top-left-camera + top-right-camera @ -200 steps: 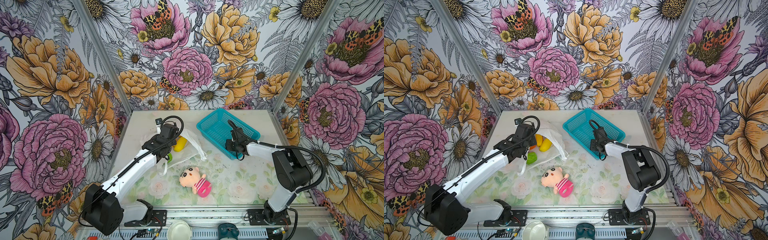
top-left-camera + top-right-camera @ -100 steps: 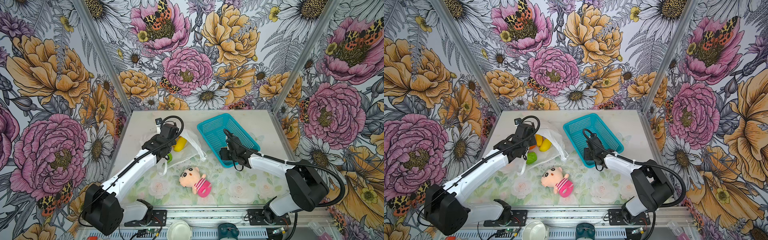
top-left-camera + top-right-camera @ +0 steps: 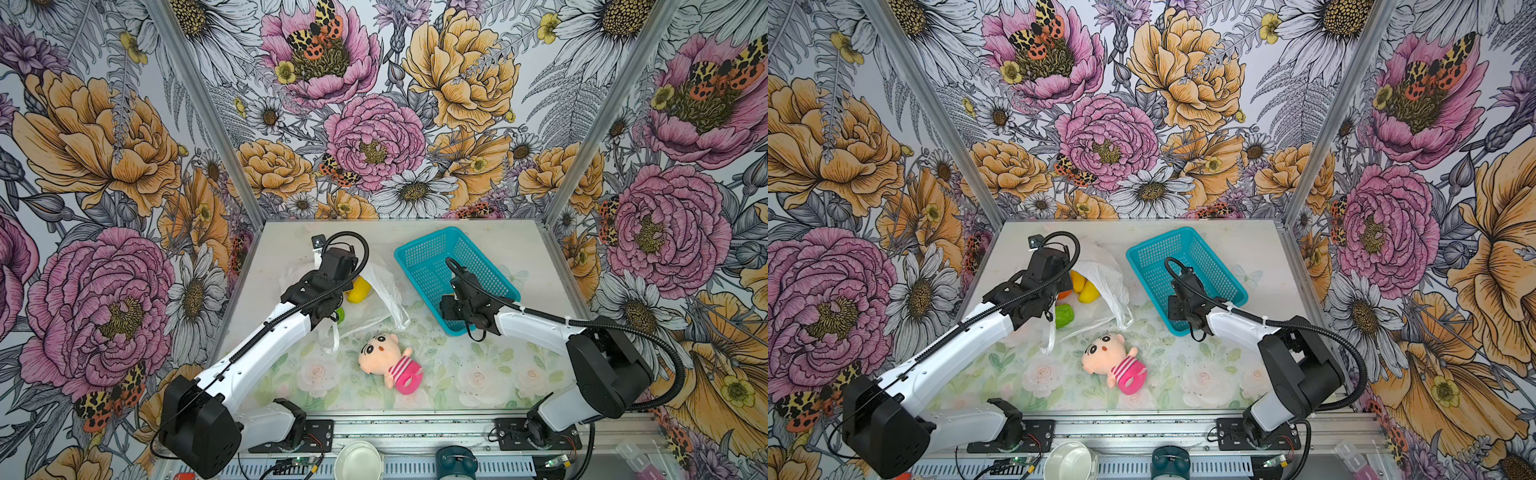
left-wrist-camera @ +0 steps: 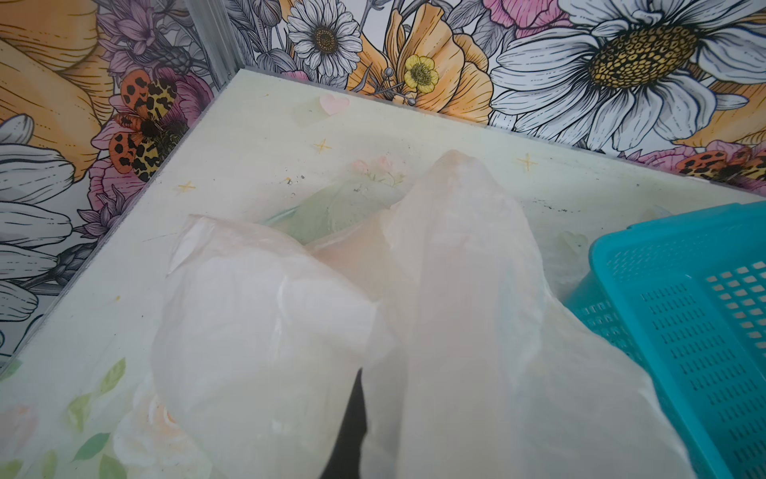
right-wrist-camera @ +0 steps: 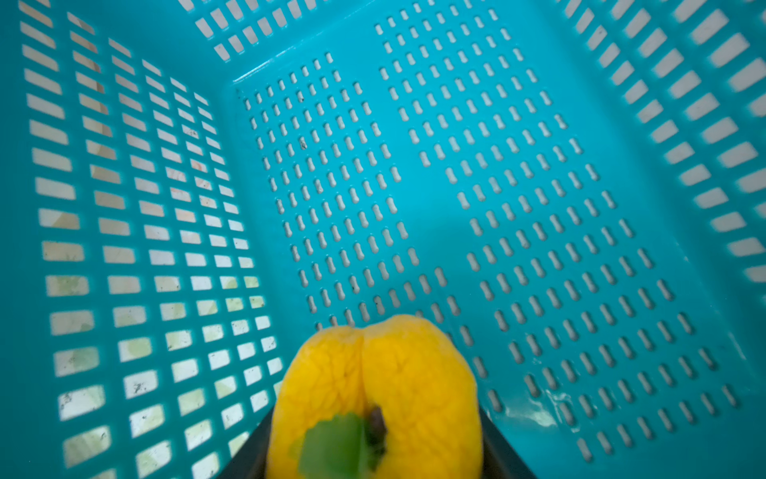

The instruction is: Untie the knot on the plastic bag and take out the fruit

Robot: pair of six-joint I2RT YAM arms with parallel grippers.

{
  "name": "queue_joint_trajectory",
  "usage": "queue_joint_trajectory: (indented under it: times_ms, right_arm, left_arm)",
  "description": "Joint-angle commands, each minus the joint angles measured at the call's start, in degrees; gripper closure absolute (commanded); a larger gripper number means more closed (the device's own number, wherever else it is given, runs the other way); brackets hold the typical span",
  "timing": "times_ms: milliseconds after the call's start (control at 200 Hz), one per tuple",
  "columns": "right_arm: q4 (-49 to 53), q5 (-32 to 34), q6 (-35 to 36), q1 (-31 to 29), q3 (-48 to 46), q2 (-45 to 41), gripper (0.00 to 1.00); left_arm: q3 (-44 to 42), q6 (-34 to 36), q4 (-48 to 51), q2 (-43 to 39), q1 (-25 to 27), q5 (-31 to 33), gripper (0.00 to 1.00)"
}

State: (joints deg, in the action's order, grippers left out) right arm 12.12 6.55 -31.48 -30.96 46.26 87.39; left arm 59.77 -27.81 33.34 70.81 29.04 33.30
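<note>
Left gripper (image 3: 337, 266) sits over the far left of the table (image 3: 478, 374) in both top views, pushed into the plastic bag (image 3: 384, 286), with its jaws hidden under its own body. The bag lies crumpled and open-mouthed toward the near right, and one loose handle loop (image 3: 330, 338) trails toward the near edge. Some of the fruit shows inside the mouth: a yellow piece (image 3: 359, 289) and a green one (image 3: 340, 315) just beside the arm; in a top view an orange piece (image 3: 1064, 294) and a long yellow-orange one (image 3: 1077, 278) show too. The right gripper (image 3: 449, 308) hangs over the near left corner of the teal basket (image 3: 424, 245), which stands right of the bag. A pink-striped plush doll (image 3: 390, 359) lies near the front, between the two arms and apart from both.

From the left wrist, thin white plastic billows up over the gripper and fills most of the view. One dark finger (image 4: 352, 419) shows as a narrow sliver with the film folded round it, so the jaws are closed on the bag. The basket's wall touches the bag on one side.

From the right wrist, two dark fingers (image 5: 497, 446) clamp a round yellow fruit (image 5: 373, 394) with a green leaf and brown stem. It is held above the slotted basket floor; whether it touches that floor I cannot tell.
</note>
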Motion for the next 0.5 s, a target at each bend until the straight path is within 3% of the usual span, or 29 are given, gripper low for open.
queue_joint_trajectory:
  times_ms: [0, 140, 295, 390, 495]
  right_arm:
    - [0.4, 3.1, 0.9, -0.2, -2.3, -6.1, 0.38]
    - [0.5, 4.3, -0.5, -0.4, -3.8, -14.6, 0.30]
    - [1.8, 5.2, -3.6, -1.1, -5.7, -30.1, 0.24]
    - [5.0, 1.0, -4.1, -1.8, -0.4, -35.9, 0.24]
    - [7.2, -0.7, -2.4, -4.2, 8.5, -36.8, 0.29]
  left_arm:
    - [0.1, 1.4, -1.7, -0.8, 0.5, 1.5, 1.00]
    - [0.2, 1.4, -1.7, -0.6, 0.5, 1.3, 1.00]
    - [0.0, 1.2, -1.8, -0.7, 0.5, 1.8, 1.00]
    - [0.1, 1.3, -2.0, -0.6, 0.6, 1.0, 1.00]
    - [0.1, 1.2, -2.0, -0.5, 0.7, 0.9, 1.00]
